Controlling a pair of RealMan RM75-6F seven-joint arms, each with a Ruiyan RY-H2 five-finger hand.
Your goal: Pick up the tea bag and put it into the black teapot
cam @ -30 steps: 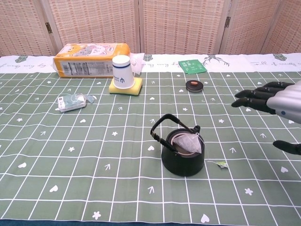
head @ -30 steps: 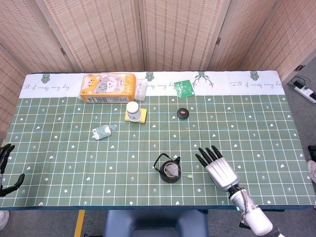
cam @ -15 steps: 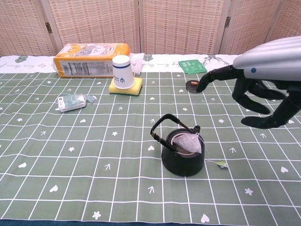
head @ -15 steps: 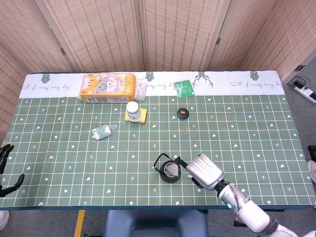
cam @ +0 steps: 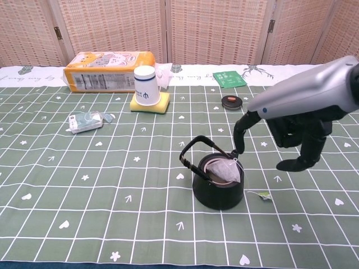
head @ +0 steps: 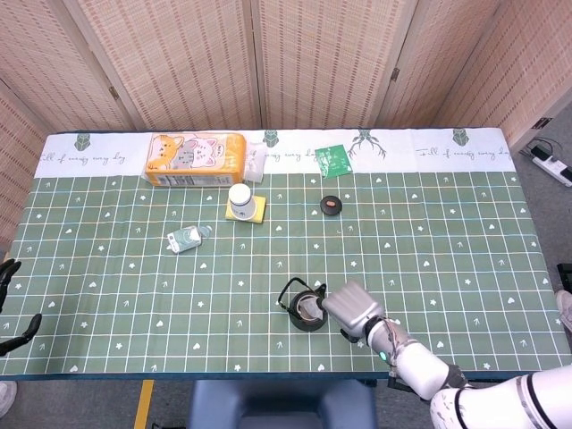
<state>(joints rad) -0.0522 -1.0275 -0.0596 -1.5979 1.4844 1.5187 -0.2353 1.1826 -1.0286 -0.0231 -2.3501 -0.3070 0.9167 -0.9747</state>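
The black teapot [cam: 218,188] stands near the table's front edge, its lid off and handle tilted left. A grey tea bag [cam: 225,171] lies inside it, and its string runs over the rim to a small green tag [cam: 262,195] on the cloth. My right hand [cam: 296,122] hovers just right of and above the pot, holding nothing. One finger [cam: 240,145] points down and ends close to the pot's right rim. From the head view the right hand [head: 350,307] sits against the teapot [head: 302,315]. My left hand [head: 12,308] shows only partly at the left edge, fingers apart and empty.
At the back stand an orange cat-print package [cam: 108,71], a white cup [cam: 145,85] on a yellow sponge, a green sachet [cam: 229,78] and a round black lid [cam: 231,101]. A small wrapped packet [cam: 86,121] lies at the left.
My right hand has swung left from the table's right side to the teapot and risen a little, a finger now by its rim. The tea bag, the tag and the left hand stay put.
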